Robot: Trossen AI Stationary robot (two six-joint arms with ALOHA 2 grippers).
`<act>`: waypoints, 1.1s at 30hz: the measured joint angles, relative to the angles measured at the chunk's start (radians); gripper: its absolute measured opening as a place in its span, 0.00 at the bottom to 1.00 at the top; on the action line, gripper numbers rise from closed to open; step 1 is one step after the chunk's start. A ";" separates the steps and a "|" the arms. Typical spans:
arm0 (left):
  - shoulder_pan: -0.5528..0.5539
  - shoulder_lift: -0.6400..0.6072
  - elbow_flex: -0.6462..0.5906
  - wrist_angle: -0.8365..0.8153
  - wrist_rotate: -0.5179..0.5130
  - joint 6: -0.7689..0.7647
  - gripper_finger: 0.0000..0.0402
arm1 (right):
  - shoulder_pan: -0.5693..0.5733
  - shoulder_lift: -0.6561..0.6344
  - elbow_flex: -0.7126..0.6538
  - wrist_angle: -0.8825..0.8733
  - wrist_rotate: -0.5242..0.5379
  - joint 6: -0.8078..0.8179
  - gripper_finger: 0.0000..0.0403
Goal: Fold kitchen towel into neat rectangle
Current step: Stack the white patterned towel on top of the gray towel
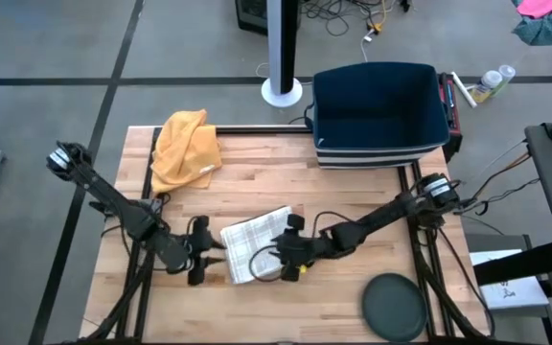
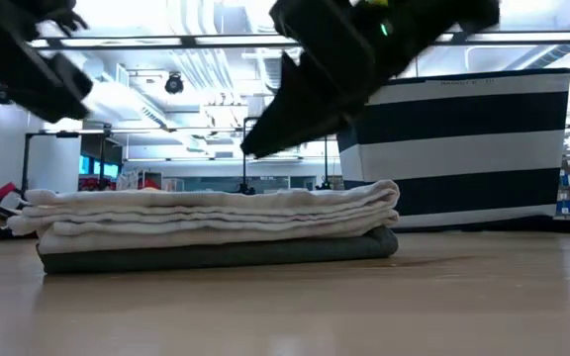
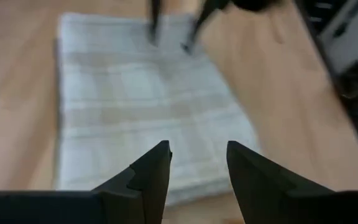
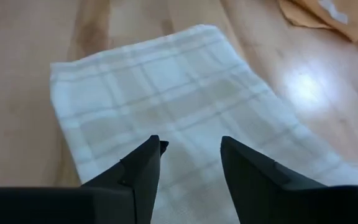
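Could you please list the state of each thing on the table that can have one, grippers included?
plaid kitchen towel: folded into a layered rectangle, lying flat on the table, not held.
yellow cloth: crumpled in a heap, untouched.
striped bin: upright, open at the top.
dark round disc: lying flat.
left gripper: open, empty, beside the towel.
right gripper: open, empty, above the towel.

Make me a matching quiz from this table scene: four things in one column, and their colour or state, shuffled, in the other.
Things:
1. kitchen towel
2. cloth
3. bin
4. disc

Descriptions:
A. dark and round, at the table's near right
B. yellow, crumpled at the far left
C. pale plaid, folded flat between the grippers
D. navy with white stripes, at the far right

Pairs: 1-C, 2-B, 3-D, 4-A
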 joint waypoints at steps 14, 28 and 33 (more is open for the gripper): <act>0.273 0.175 -0.155 0.328 0.211 0.141 0.38 | -0.021 0.190 -0.120 0.576 -0.087 -0.084 0.34; 0.272 0.262 -0.186 0.357 0.241 0.114 0.38 | -0.031 0.069 -0.134 0.566 -0.092 -0.132 0.30; 0.270 0.222 -0.188 0.346 0.242 0.127 0.38 | -0.123 0.045 -0.194 0.509 -0.028 -0.100 0.29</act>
